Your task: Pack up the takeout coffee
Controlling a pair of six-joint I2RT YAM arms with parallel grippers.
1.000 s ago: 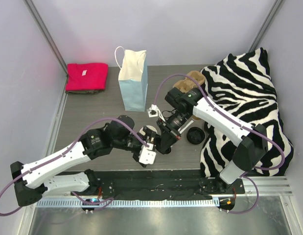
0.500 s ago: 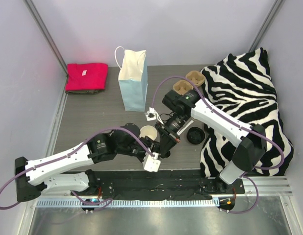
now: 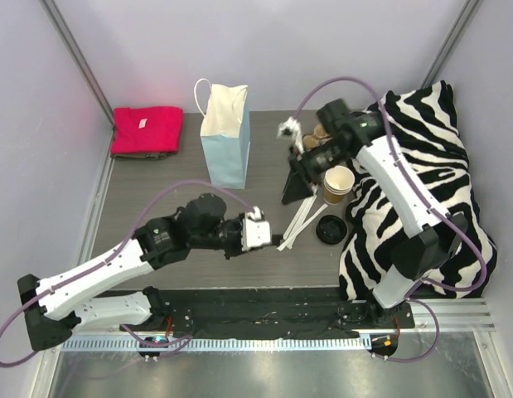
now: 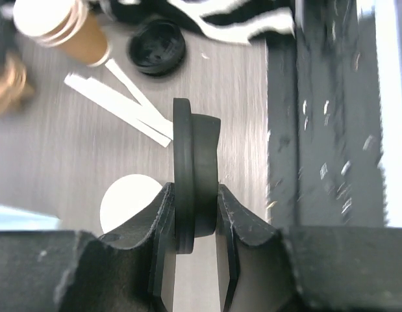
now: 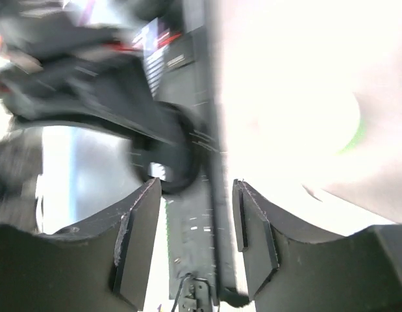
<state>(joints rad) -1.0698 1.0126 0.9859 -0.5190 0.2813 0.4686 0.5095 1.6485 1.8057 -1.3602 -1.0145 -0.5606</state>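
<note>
Our left hand (image 4: 195, 192) pinches a round black plastic lid (image 4: 195, 140) edge-on; our right hand (image 5: 195, 187) hangs open, empty. The lidless tan kraft-paper cup (image 3: 337, 184) stands on the worktop (image 3: 157, 191) beside zebra-striped cloth (image 3: 422, 166). We judge that capping off-centre could topple it.

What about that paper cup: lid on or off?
Off. The paper cup has an open pale mouth; a black lid lies on the table; the left end effector clamps a second lid.

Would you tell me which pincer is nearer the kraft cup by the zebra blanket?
Right: right pincer just beside the kraft cup; left pincer farther off, to its near left.
</note>
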